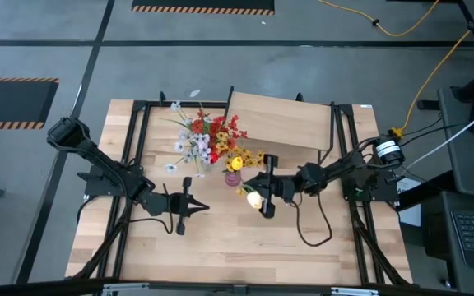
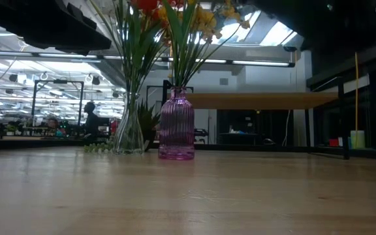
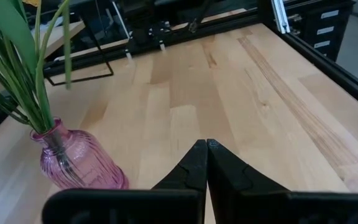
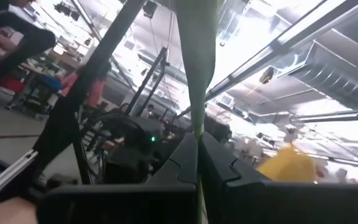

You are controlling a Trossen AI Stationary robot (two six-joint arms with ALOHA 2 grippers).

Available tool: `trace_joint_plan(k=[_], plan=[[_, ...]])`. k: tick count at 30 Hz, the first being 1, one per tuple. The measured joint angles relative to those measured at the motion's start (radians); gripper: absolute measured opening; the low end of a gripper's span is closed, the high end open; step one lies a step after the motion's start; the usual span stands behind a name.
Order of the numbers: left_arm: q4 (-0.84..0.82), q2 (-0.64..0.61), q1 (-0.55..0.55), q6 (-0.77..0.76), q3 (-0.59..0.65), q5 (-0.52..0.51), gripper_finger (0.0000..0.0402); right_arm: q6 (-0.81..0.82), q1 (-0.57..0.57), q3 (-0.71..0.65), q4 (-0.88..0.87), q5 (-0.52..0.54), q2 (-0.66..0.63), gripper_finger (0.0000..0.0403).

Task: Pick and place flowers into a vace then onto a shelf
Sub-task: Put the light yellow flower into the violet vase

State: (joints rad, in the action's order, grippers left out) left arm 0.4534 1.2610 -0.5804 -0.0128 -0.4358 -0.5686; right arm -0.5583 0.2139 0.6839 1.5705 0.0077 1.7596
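Observation:
A pink ribbed vase (image 1: 234,176) stands near the table's middle with yellow flowers in it; it also shows in the low view (image 2: 176,127) and the left wrist view (image 3: 73,163). A clear vase (image 2: 129,132) behind it holds a bunch of red, white and pink flowers (image 1: 204,140). The wooden shelf (image 1: 282,123) stands at the far side. My right gripper (image 1: 263,201) is shut on a white flower (image 1: 253,197) just near of the pink vase. My left gripper (image 1: 197,205) is shut and empty, to the left of the pink vase. My right gripper pinches the flower's green stem (image 4: 197,121) between its two fingers. The stem runs on past the fingertips, and the white blossom (image 4: 288,168) shows beside the fingers. The low view shows no part of it on the table.
The shelf's black legs (image 1: 329,136) and the black frame rails (image 1: 134,148) run along the table's left and right sides. Bare tabletop (image 1: 237,247) lies toward the near edge. People (image 2: 90,121) show in the room far behind the table.

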Motion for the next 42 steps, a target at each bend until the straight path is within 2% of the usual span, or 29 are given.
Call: trace_joint_plan(k=[13, 26, 33, 38, 42], plan=[[0.000, 0.000, 0.000, 0.015, 0.000, -0.007, 0.0001, -0.001, -0.046, 0.020, -0.047, -0.003, 0.005, 0.0000], [0.000, 0.000, 0.000, 0.009, 0.000, -0.025, 0.0004, 0.049, -0.098, 0.075, -0.002, -0.013, 0.125, 0.0000], [-0.001, 0.000, 0.000, 0.008, 0.000, -0.024, 0.0003, 0.055, -0.101, 0.092, -0.005, -0.010, 0.144, 0.0000], [-0.001, 0.000, 0.000, 0.008, 0.000, -0.024, 0.0005, 0.055, -0.100, 0.092, -0.044, 0.048, 0.144, 0.0000], [-0.001, 0.000, 0.000, 0.008, 0.000, -0.023, 0.0001, 0.054, -0.101, 0.092, -0.091, 0.051, 0.144, 0.0000]])
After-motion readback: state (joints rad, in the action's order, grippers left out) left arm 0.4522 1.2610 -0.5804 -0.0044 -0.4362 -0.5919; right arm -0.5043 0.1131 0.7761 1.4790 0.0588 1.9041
